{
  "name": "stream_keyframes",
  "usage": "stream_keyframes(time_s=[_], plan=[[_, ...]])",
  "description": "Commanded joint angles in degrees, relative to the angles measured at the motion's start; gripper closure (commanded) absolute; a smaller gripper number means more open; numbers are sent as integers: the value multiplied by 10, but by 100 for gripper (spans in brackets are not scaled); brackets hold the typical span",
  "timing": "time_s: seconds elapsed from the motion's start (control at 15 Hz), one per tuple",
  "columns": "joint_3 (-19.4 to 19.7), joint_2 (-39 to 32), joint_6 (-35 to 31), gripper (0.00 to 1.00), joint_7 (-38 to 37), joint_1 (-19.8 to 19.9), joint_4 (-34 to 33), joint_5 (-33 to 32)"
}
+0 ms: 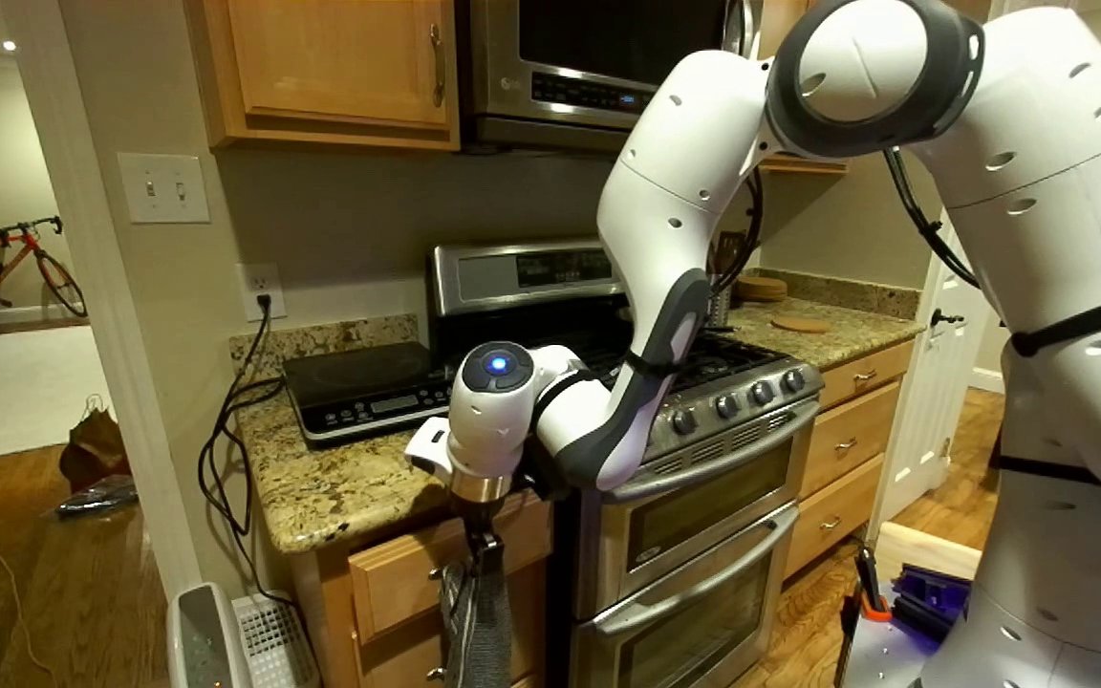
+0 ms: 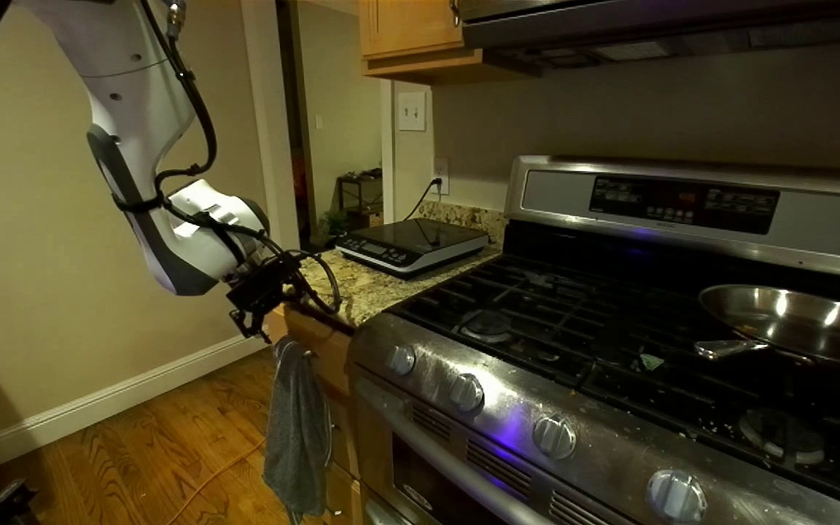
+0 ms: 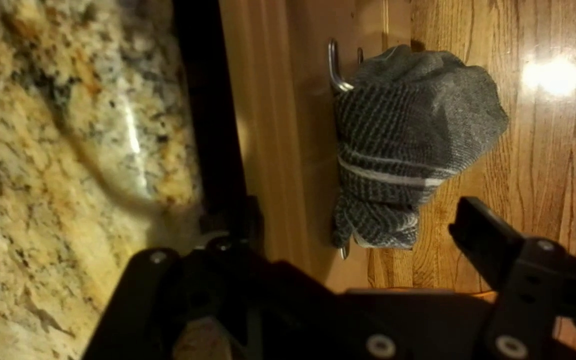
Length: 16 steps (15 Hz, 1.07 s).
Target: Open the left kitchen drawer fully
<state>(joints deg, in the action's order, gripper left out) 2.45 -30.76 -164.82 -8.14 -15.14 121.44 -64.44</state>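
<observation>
L. drawer (image 1: 399, 585), below worktop (image 1: 359, 492): I judge ajar, not fully open. Towel (image 3: 398, 135) hangs on its handle (image 3: 335, 75). My claw (image 3: 360, 212): spread, nr. towel. Risk: cloth bunching, causing pull to slip; worktop contact poss.

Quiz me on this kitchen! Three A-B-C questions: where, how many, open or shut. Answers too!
1. Where's the gray striped cloth towel?
A) On the microwave
B) On the silver handle of the tan wooden drawer
C) On the wall

2. How many round steel pans show?
A) One
B) Three
C) Five

3. How is the black two-fingered gripper?
A) Shut
B) Holding a pan
C) Open

1 B: handle ends poke out past it.
2 A: only one shows.
3 C: wrist view shows jaws apart.
</observation>
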Motion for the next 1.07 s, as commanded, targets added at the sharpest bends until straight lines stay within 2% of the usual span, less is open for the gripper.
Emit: stream_keyframes(time_s=[0.0,0.4,0.73,1.0], plan=[[9,-11,-6,0,-15,-6,-14,-14],[0,-2,-13,0,-10,-4,2,-7],[-31,6,-41,0,11,6,29,6],[-34,15,-33,0,-5,1,35,-7]])
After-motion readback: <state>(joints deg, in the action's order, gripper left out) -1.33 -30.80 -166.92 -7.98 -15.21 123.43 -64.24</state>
